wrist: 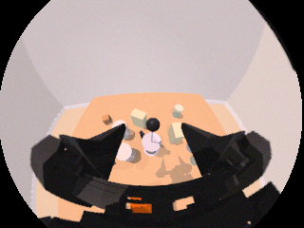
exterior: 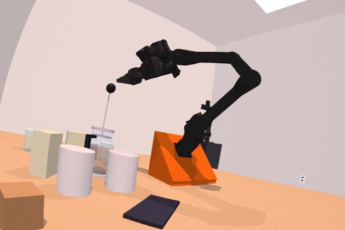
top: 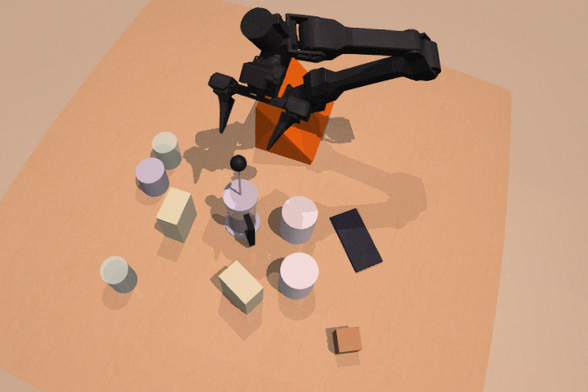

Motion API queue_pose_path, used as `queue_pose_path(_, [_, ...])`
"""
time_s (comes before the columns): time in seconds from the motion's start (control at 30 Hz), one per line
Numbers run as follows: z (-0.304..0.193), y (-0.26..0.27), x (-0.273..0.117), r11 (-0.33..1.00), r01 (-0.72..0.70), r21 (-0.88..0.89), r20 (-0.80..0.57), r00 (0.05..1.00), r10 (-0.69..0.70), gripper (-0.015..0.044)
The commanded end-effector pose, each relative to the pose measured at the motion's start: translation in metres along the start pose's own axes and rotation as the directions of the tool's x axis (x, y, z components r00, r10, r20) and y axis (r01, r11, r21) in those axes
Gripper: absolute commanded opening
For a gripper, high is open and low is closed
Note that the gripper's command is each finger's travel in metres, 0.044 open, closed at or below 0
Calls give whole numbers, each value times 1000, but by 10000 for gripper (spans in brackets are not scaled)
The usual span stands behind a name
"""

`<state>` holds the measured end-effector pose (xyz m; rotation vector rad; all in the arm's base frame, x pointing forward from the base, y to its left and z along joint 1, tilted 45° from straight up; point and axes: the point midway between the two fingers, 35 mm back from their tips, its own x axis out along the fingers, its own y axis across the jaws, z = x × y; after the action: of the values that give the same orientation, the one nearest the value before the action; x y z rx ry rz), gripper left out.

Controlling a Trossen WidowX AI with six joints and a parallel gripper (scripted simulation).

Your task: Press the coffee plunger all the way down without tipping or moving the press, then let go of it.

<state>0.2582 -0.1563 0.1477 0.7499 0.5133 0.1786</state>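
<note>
One arm, one tall glass press, and a ring of clutter make up the top view. The coffee press (top: 240, 210) stands upright on the table (top: 443, 277) between a cream box (top: 176, 213) and a white cylinder (top: 298, 219), its black handle toward the near side. The plunger knob (top: 238, 162) sits fully raised on a thin rod (top: 239, 180). The end effector (top: 246, 128) hangs beyond the knob, near the orange wedge (top: 299, 134), its two fingers spread wide with nothing between them.

From the exterior view, the end effector (exterior: 127, 79) points almost level, its tips just beside the plunger knob (exterior: 110, 87) and slightly above it, apart from it. The rod (exterior: 106, 112) is long and slender, so the press looks top-heavy: any sideways push at the knob would act as a lever on the glass body (exterior: 101, 151), which seems light and likely to slide or tip on the smooth table. The second white cylinder (exterior: 121, 170) and others stand close, leaving little room for error.

In the wrist view, the plunger knob (wrist: 152, 124) appears centred between the spread fingers. The round knob is probably slippery; the sensible place to take hold is around the knob itself, or to bear on its crown, pushing straight down the rod's line.
</note>
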Motion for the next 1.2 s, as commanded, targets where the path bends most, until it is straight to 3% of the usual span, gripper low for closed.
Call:
queue_pose_path(0.0, [-16,0,7,1000,4,7,0,1000,-4,440])
queue_pose_path(1.0, [-16,0,46,1000,3,6,2,1000,-3,440])
queue_pose_path(1.17, [-16,0,46,1000,3,6,2,1000,-3,309])
